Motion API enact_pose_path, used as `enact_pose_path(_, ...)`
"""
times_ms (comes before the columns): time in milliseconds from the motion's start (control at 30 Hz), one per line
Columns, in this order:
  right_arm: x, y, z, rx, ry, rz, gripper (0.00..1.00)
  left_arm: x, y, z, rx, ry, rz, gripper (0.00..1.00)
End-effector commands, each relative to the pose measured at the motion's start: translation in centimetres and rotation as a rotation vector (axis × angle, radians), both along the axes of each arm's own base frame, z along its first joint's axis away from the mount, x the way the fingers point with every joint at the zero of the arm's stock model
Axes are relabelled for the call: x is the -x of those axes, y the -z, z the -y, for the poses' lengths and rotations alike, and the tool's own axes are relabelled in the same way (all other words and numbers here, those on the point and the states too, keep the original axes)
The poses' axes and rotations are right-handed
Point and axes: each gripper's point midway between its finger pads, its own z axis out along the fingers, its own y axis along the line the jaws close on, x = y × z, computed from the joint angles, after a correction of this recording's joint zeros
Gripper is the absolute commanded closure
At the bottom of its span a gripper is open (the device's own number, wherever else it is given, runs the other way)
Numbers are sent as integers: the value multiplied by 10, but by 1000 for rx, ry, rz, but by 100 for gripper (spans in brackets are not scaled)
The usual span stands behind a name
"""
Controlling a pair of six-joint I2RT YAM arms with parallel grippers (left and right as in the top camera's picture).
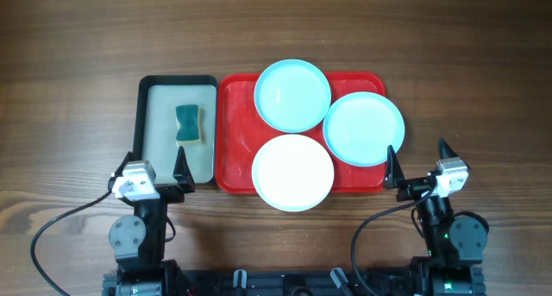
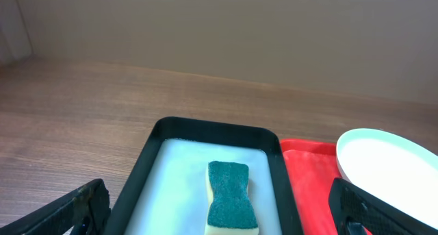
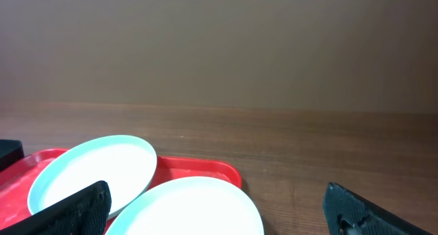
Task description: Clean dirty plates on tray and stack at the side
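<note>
Three plates lie on the red tray [image 1: 231, 141]: a pale blue one [image 1: 292, 95] at the back, a pale blue one [image 1: 363, 128] at the right, a white one [image 1: 292, 172] at the front. No smears show on them. My left gripper [image 1: 157, 168] is open and empty in front of the sponge tray. My right gripper [image 1: 420, 164] is open and empty, just right of the red tray's front right corner. The left wrist view shows the back blue plate's rim [image 2: 383, 166] and the red tray [image 2: 311, 187]. The right wrist view shows both blue plates [image 3: 92, 170] [image 3: 195, 207].
A black-rimmed grey tray [image 1: 160, 128] stands left of the red tray and touches it. A teal sponge [image 1: 187, 123] lies in it, also in the left wrist view [image 2: 230, 194]. Bare wooden table [image 1: 69, 89] surrounds both trays.
</note>
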Motion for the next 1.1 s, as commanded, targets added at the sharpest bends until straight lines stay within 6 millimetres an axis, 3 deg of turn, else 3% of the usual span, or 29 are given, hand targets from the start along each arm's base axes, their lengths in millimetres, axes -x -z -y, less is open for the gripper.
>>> enact_pose_path(0, 0, -2, 2, -10, 12, 7, 0, 0, 4, -1, 6, -10, -15, 0)
enact_pose_path(467, -1, -1, 7, 24, 40, 8, 0, 0, 3, 6, 16, 29, -8, 0)
enact_pose_path(533, 0, -2, -2, -25, -12, 5, 0, -2, -10, 8, 13, 42, 42, 0)
enact_pose_path(600, 1, -5, -4, -110, -26, 4, 0, -1, -33, 22, 16, 126, 128, 0)
enact_pose_path(700, 4, -35, -6, -99, -44, 128, 1, 6, -69, 26, 165, 139, 154, 0)
enact_pose_path(800, 9, -56, -13, -122, -85, 171, 0, 17, -124, 27, 261, 135, 146, 0)
enact_pose_path(900, 11, -91, -16, -174, -111, 177, 0, 18, -164, 27, 299, 118, 36, 0)
enact_pose_path(967, 5, -115, -17, -194, -121, 157, 1, 12, -178, 27, 315, 102, -74, 0)
enact_pose_path(1067, -29, -151, -25, -203, -159, -25, 0, -9, -178, 34, 362, 121, -312, 0)
